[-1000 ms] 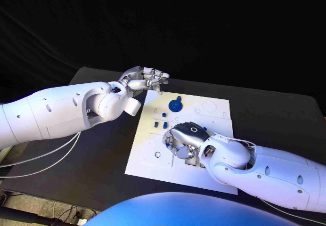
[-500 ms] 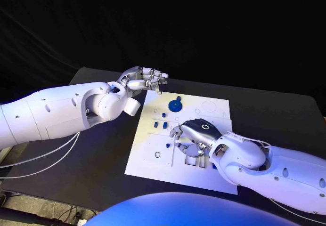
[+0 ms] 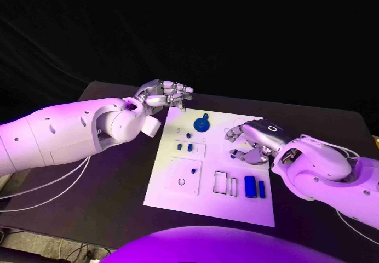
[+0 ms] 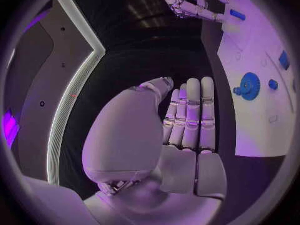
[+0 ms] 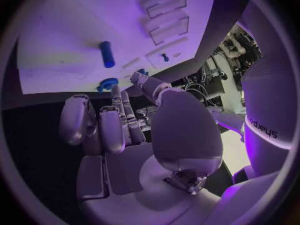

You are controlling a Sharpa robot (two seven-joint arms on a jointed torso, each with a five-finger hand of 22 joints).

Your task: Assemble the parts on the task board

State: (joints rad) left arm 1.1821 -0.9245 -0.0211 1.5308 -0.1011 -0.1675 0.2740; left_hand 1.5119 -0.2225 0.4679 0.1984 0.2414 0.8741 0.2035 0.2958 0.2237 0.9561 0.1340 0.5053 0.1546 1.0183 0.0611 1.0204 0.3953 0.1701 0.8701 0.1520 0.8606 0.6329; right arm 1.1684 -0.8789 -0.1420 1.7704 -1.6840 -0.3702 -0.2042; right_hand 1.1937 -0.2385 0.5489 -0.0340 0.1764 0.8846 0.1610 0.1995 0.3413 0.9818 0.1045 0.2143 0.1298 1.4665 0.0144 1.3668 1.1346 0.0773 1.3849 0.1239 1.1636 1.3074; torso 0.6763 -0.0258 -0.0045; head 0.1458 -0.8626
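White task board [image 3: 178, 189] flat in the middle of the black bench [image 3: 103, 181]. Blue gear [image 3: 202, 124] seated near the far end of the board, with a small knob beside it. Two small blue pegs [image 3: 185, 147] standing side by side in the recess just nearer than the gear, one more single peg a little farther up. Longer blue cylinder [image 3: 250, 187] lying near the board's near right corner, a thinner blue bar [image 3: 261, 189] just beside it on the right. Two empty rectangular slots [image 3: 226, 183] just left of the cylinder. Small ring hole [image 3: 182, 181] in the square recess on the left side.

Right hand [image 3: 251, 143] above the right edge of the board, fingers curled inward, a small blue piece [image 3: 234, 155] showing at the fingertips; cannot tell for sure whether pinched or merely lying under them. In the right wrist view, fingers [image 5: 107, 127] bent loosely, the board beyond them with a blue cylinder on it.

Left hand [image 3: 164, 92] raised over the far left corner of the board, off the surface, fingers held out nearly straight, nothing visible inside. In the left wrist view, fingers [image 4: 190, 112] straight and pressed together, gear [image 4: 249, 86] on the board beside them, well apart.
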